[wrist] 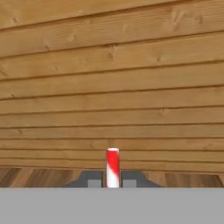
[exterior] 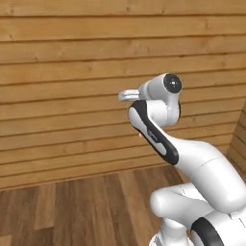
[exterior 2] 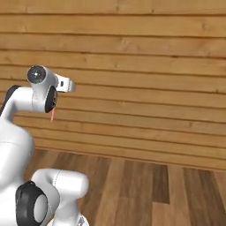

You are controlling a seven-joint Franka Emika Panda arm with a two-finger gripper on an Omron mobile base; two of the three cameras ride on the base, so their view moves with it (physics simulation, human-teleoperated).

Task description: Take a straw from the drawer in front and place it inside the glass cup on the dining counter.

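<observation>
Hand view: wooden plank wall (wrist: 113, 78) across the frame, strip of wood floor (wrist: 39, 177) at lower left; gripper (wrist: 112, 179) at bottom centre, fingers (wrist: 92, 179) closed narrow on the straw (wrist: 113, 167), one on each side, red-and-white tube standing up between them. Left base view: arm (exterior: 158, 129) folded high at right, facing the plank wall; gripper itself partly visible left of the wrist. Right base view: arm at left; thin pink end of the straw (exterior 2: 52, 114) hangs just below the wrist; floor beneath.
</observation>
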